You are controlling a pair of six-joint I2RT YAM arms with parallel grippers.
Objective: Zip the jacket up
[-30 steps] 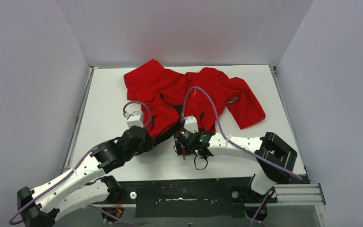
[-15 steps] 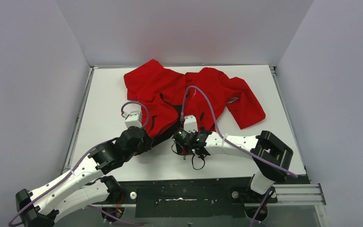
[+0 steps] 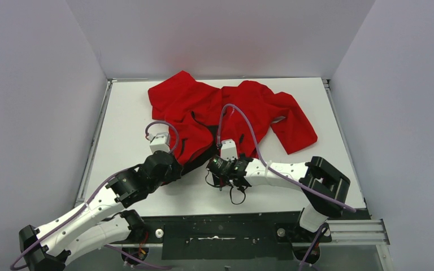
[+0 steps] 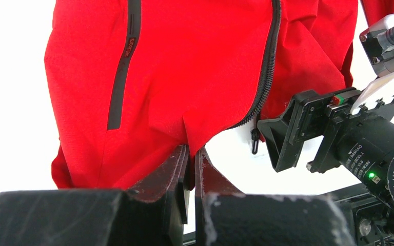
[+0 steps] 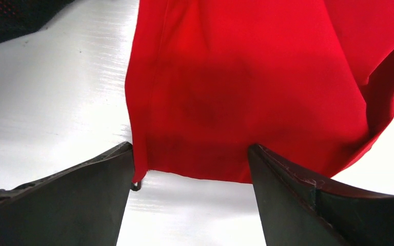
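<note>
Left hand clenched on the jacket hem, probably anchoring it; right hand gapes wide around the other edge, gripping nothing.

A white table sits enclosed by 3 plain pale grey walls, evenly lit.

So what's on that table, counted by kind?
Jacket: 1
Arms: 2 (left arm, right arm)
Total: 3
</note>
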